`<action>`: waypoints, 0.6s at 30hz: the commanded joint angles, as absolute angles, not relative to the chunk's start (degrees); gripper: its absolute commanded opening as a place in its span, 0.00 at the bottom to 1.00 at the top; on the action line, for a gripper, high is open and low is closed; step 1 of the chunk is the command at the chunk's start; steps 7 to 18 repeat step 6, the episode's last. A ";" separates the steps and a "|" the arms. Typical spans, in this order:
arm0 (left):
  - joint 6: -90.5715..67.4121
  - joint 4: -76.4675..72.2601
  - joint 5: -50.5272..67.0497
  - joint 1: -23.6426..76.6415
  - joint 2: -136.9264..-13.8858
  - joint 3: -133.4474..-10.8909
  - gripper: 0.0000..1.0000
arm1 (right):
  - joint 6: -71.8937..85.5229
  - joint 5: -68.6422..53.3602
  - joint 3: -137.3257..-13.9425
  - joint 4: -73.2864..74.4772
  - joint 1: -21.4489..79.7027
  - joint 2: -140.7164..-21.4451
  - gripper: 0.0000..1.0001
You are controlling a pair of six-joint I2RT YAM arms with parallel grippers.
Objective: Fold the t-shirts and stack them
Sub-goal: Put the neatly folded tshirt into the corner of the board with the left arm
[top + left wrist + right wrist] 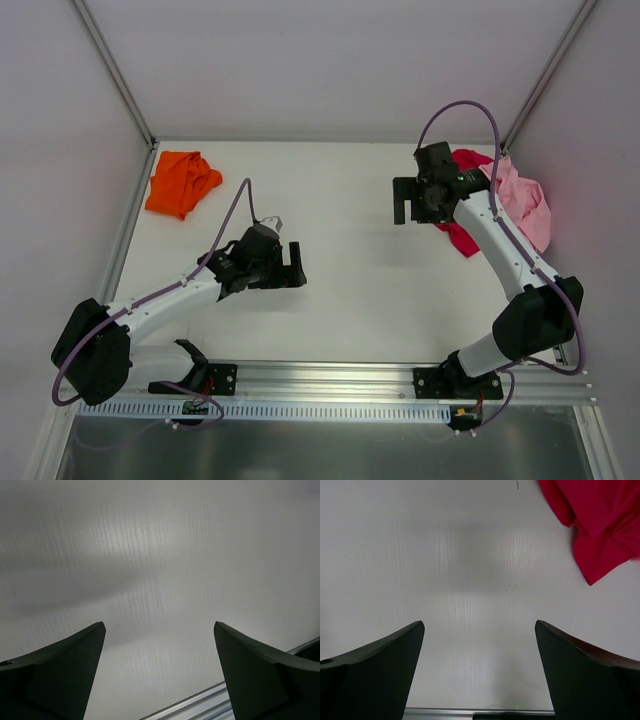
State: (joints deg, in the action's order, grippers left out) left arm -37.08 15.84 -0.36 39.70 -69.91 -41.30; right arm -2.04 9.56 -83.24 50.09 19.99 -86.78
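The orange shirt lies crumpled in a loose heap at the far left corner of the desk, well apart from both arms. The pink shirt is bunched at the far right, beside the wall. The red shirt lies rumpled with it, showing beyond and on the near side of the right arm, which crosses over the pile. Whether pink lies on top of red I cannot tell. None of the three is folded.

The left arm reaches low from its base toward the middle of the desk. The left end effector points right, its fingers spread wide and holding nothing; its wrist view shows only bare desk between them.

The right arm rises from its base and bends back over the shirts. The right end effector points left, just beside the red shirt but not touching it. Its fingers are also wide apart and empty, and a red edge sits at the upper right of its wrist view.
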 commanded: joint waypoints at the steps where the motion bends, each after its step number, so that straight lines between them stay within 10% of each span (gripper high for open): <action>1: -37.79 16.17 -1.76 39.81 -69.96 -41.92 0.92 | -1.93 8.96 -83.41 49.04 19.51 -84.29 1.00; 18: -37.71 16.00 -1.76 39.81 -70.40 -42.27 0.92 | -2.20 8.00 -83.67 48.69 19.51 -84.20 1.00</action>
